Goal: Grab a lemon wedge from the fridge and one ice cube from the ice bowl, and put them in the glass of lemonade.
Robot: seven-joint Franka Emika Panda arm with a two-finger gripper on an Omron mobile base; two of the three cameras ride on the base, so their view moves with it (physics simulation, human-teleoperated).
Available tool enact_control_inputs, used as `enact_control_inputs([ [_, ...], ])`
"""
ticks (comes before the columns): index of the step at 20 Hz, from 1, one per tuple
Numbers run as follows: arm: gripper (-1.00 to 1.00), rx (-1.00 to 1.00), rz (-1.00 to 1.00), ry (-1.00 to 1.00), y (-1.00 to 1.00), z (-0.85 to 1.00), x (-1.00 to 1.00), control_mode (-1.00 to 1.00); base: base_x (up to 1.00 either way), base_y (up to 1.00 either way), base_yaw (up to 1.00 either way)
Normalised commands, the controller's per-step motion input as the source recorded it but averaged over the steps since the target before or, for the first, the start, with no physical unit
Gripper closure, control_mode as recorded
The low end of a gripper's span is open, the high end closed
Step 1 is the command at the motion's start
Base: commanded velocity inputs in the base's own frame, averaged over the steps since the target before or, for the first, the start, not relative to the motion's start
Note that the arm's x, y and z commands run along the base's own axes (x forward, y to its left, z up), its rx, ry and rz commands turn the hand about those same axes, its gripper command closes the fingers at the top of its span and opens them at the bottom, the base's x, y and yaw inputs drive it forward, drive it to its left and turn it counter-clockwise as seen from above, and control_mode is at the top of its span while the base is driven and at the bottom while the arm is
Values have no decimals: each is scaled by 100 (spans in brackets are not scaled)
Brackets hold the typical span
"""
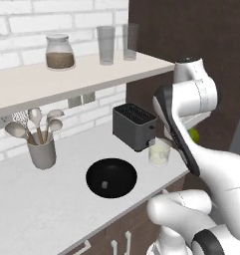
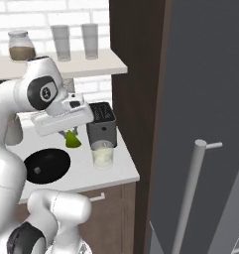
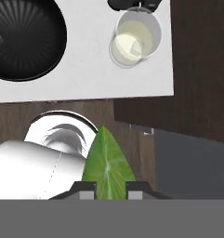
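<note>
1. Along the white bench (image 1: 37,209), going left to right in the left base view: a grey ceramic cup of pale wooden spoons (image 1: 41,139) stands at the far left, then the round, glossy black ice bowl (image 1: 111,177), then a dark grey slotted toaster (image 1: 134,126) against the brick wall.
2. Inside the ice bowl lies one tiny pale grey-white ice cube (image 1: 105,185), near the middle of the bowl's floor.
3. Just right of the bowl and in front of the toaster stands the short, wide clear glass of lemonade (image 1: 159,152), holding pale yellowish-white liquid; the arm's dark forearm crosses just beside it in this view.
4. On the white wall shelf (image 1: 22,87) above: a lidded glass jar with brown contents (image 1: 59,51), then two tall narrow clear glasses (image 1: 106,45).
5. The gripper (image 3: 111,189) pinches the green, leaf-shaped lemon wedge (image 3: 107,166) between its tips; in the right base view the wedge (image 2: 73,139) hangs above the bench, between bowl and glass.
6. Farthest right in the right base view stands the tall grey fridge (image 2: 210,89) with its silvery bar handle (image 2: 189,193).
</note>
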Motion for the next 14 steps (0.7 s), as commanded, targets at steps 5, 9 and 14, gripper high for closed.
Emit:
enact_control_inputs([
  [5, 100, -1, 13, 1, -19, -53, 42, -100, 0, 0, 0],
  [9, 100, 0, 8, 0, -16, -34, 62, -100, 0, 0, 0],
  [14, 100, 0, 4, 0, -1, -28, 69, -100, 0, 0, 0],
])
